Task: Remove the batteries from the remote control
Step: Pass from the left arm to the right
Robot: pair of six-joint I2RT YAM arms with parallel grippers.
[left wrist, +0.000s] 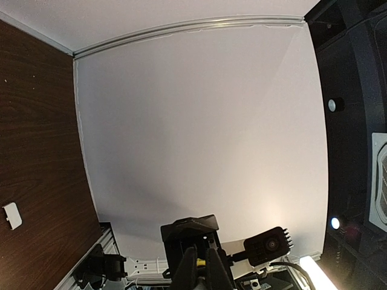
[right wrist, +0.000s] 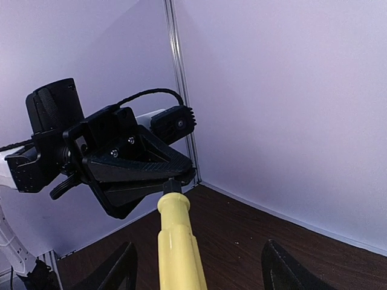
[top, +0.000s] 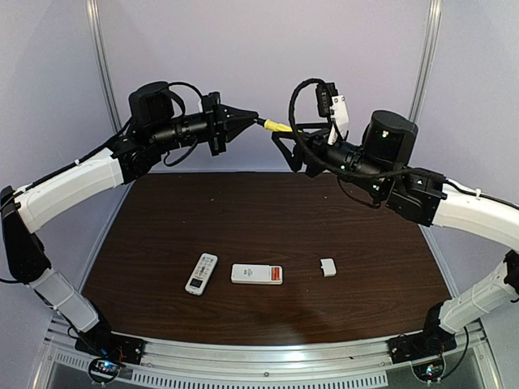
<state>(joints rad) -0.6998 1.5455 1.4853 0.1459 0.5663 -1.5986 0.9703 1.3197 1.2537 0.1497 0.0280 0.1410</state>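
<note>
Yellow-handled screwdriver (right wrist: 175,241) pinched by left claw (top: 253,119) — right claw (right wrist: 201,269) spread wide around it — high above table (top: 243,211).

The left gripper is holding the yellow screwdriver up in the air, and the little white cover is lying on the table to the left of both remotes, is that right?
Not quite: the top view shows the white cover to the right of the face-up remote and the opened remote, not the left. The left gripper does hold the yellow screwdriver aloft.
</note>
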